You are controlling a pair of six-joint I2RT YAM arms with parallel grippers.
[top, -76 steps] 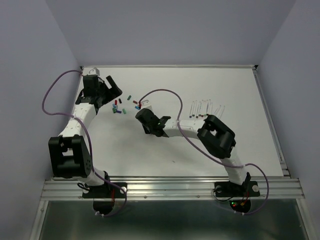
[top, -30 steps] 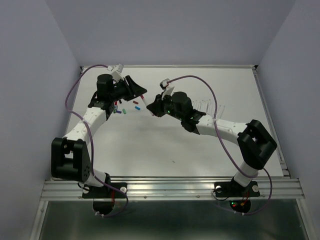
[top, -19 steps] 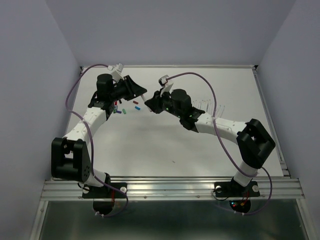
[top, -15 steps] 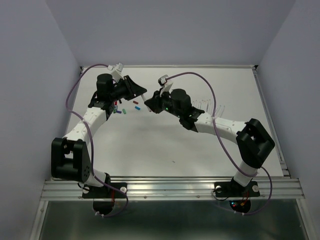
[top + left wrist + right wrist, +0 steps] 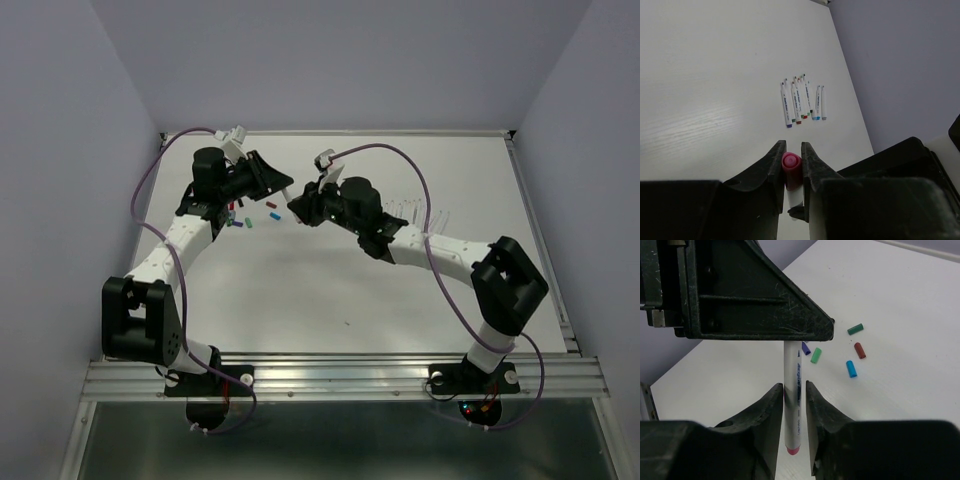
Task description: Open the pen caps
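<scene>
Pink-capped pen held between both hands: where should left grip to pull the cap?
The pink cap itself, end-on along the pen axis, pinched across its round sides by the left hand. Once the right hand clamps the pen by its white barrel, a straight pull should free it.

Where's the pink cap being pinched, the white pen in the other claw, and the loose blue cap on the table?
pink cap [image 5: 791, 161], left wrist view, on its round end face.
white pen [image 5: 792, 390], right wrist view, mid barrel.
blue cap [image 5: 851, 368], right wrist view, its middle.
</scene>
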